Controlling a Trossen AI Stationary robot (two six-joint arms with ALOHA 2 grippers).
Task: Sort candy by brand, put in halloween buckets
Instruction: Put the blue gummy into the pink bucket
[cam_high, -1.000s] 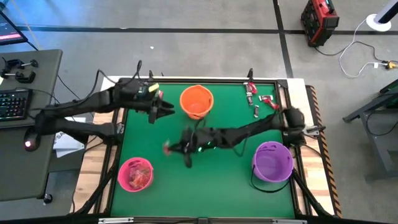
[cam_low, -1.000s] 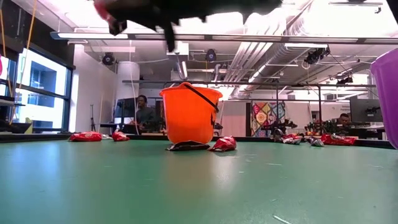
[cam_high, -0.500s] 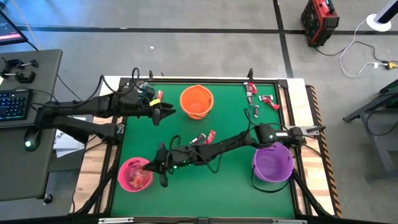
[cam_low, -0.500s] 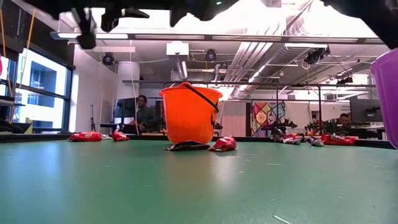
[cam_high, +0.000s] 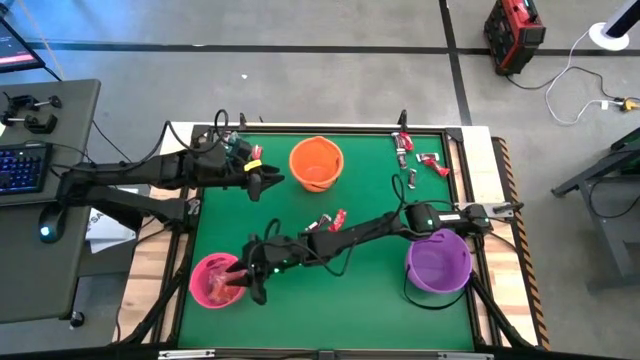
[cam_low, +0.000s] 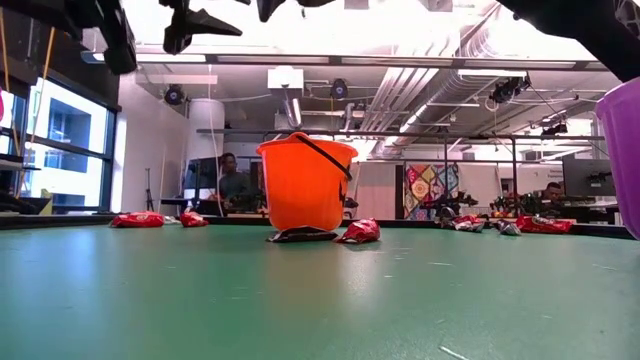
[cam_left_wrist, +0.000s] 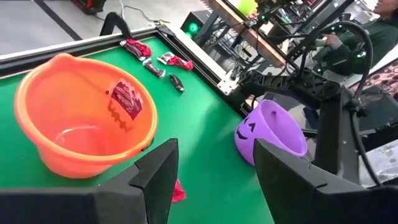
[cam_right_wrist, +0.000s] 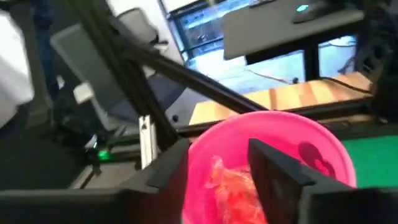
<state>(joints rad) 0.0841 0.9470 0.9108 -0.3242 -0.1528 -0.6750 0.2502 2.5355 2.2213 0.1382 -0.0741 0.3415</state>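
Candy: small wrapped pcs, judged v. light, soft and crinkly, wrappers prob. slick. Best taken across the middle of the wrapper w/ a narrow pinch, fingers coming down flat to the table.

Loose pcs on green table (cam_high: 370, 290): one red and one dark just in front of orange bucket (cam_high: 316, 163); cluster of red and dark pcs (cam_high: 418, 160) at far right corner; a couple more near far left corner beside left arm, partly hidden.

Containers:
- Pink bucket (cam_high: 216, 281), near left: holds red wrapped candy (cam_right_wrist: 233, 186), several pcs, exact count unclear.
- Orange bucket, far centre: printed mark seen on inner wall; floor looks bare.
- Purple bucket (cam_high: 438, 260), near right: contents can't be made out.

Right gripper (cam_high: 247, 280): reached across, poised over rim of pink bucket; fingers (cam_right_wrist: 280, 171) parted, nothing seen between them.

Left gripper (cam_high: 268, 181): waiting beside orange bucket, fingers (cam_left_wrist: 152, 177) half open, empty.
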